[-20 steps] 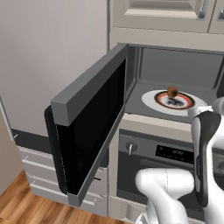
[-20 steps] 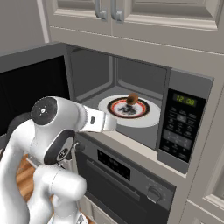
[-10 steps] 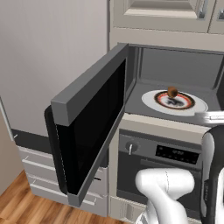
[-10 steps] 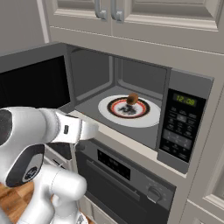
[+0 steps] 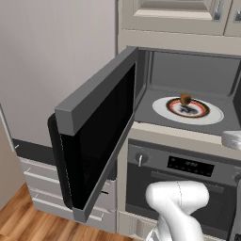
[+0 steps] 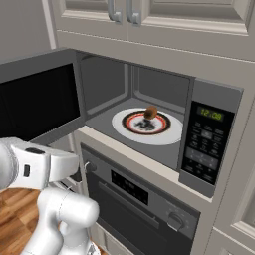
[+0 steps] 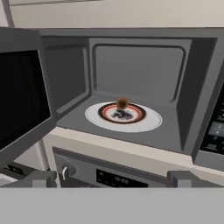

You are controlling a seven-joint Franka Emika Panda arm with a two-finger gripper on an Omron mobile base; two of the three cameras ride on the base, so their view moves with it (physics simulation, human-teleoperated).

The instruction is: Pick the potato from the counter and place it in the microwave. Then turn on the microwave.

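While the end effector (image 7: 111, 178) faces the open microwave (image 7: 131, 87) from outside, its two finger tips (image 7: 43, 178) stand far apart at the bottom of the hand view, wide open, with nothing between them. Beyond them, the potato (image 7: 122, 103) sits on the white plate (image 7: 148, 122) with the red-and-black ring, at the rear edge of that ring, on the microwave floor. The microwave door (image 5: 94, 141) hangs fully open to the left, black glass facing inward. A control panel (image 6: 206, 144) with a lit display flanks the cavity on the right. An oven (image 6: 144, 199) with a knob sits directly below. Cabinet doors (image 6: 149, 15) are mounted above.
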